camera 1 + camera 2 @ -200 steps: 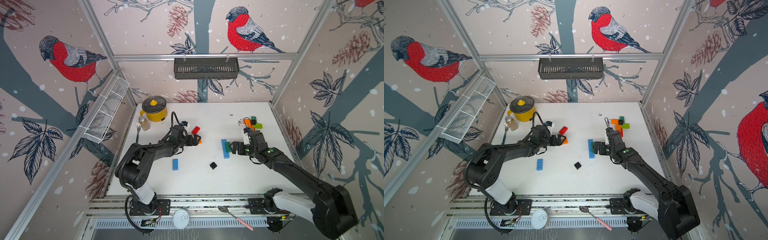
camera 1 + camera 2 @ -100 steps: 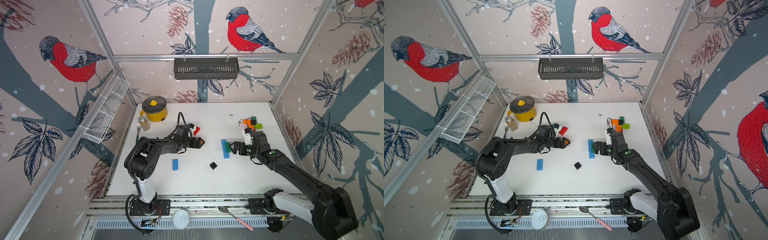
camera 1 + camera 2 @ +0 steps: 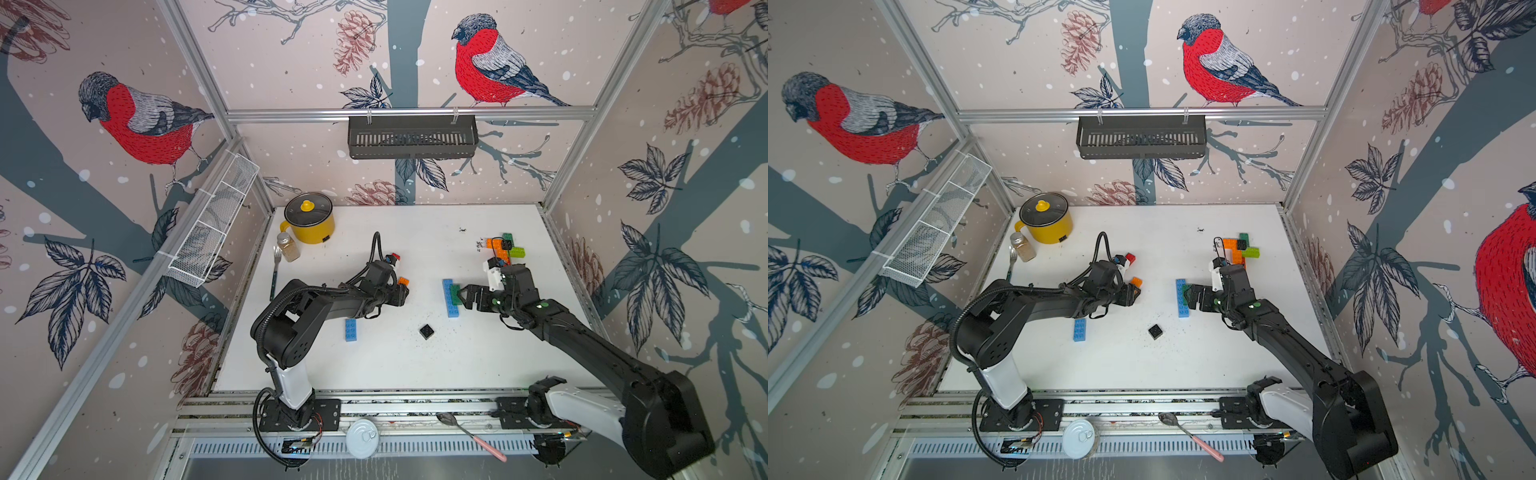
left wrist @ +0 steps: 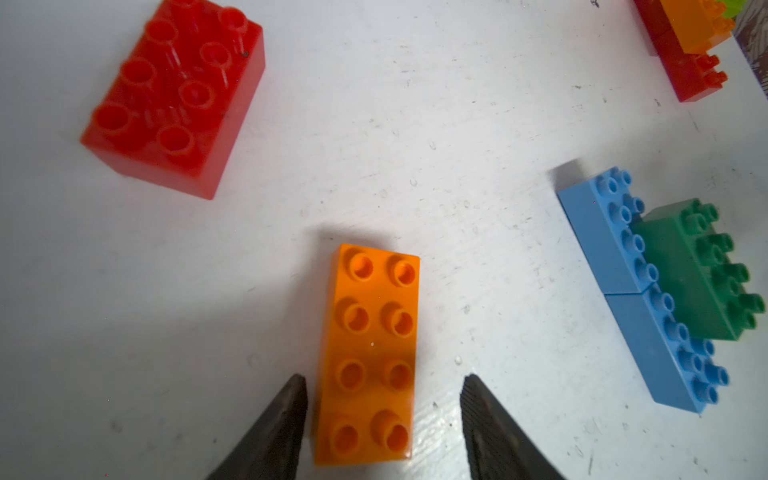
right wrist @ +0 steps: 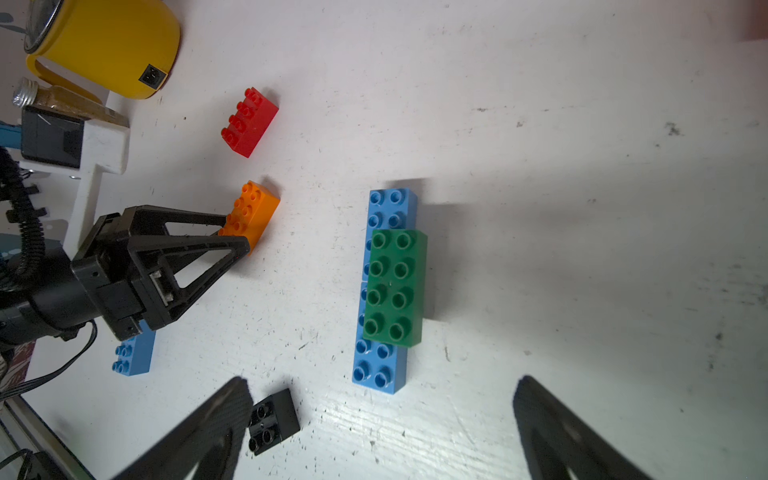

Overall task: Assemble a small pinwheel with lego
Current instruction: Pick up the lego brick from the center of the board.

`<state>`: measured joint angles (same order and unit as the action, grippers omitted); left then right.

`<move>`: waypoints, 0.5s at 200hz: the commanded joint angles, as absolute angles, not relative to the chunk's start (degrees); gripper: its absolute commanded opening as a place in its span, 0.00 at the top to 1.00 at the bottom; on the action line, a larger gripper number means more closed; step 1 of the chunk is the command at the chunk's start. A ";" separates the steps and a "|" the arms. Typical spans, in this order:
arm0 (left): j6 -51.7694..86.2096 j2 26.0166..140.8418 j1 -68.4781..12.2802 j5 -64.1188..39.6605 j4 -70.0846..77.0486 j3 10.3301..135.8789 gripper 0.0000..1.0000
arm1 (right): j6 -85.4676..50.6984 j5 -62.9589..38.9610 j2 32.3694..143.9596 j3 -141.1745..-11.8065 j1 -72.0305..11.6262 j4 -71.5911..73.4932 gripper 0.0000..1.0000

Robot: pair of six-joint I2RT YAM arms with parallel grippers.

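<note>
Orange brick [image 3: 403, 281] half hidden, seemingly not gripped

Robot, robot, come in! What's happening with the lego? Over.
Left gripper open, jaws straddling orange brick. Right gripper open, facing green brick stacked on blue bricks. Nothing blocking.

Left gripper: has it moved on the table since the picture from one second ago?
Yes. In a top view the left gripper has slid away from the yellow pot and now straddles the orange brick.
</note>
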<state>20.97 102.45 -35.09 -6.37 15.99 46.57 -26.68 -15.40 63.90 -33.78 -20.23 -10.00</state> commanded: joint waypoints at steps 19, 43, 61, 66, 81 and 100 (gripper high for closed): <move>20.40 101.01 -36.47 -1.42 13.33 43.46 0.41 | -26.41 -15.45 64.27 -33.40 -19.69 -8.50 0.01; 19.45 100.33 -36.65 -2.63 15.24 41.79 0.44 | -26.91 -15.90 64.83 -33.35 -19.03 -7.66 0.01; 18.38 100.82 -36.65 -3.79 16.18 41.56 0.45 | -27.05 -16.39 65.25 -33.48 -18.73 -7.37 0.01; 18.00 101.01 -36.65 -4.29 16.32 41.59 0.46 | -26.92 -16.49 65.28 -33.49 -18.80 -7.22 0.01; 17.30 101.65 -36.74 -5.33 16.89 41.63 0.49 | -26.98 -16.86 65.72 -33.40 -18.53 -7.03 0.01; 16.80 101.95 -36.74 -5.89 17.31 41.54 0.53 | -27.27 -17.45 65.94 -33.18 -18.27 -6.44 0.01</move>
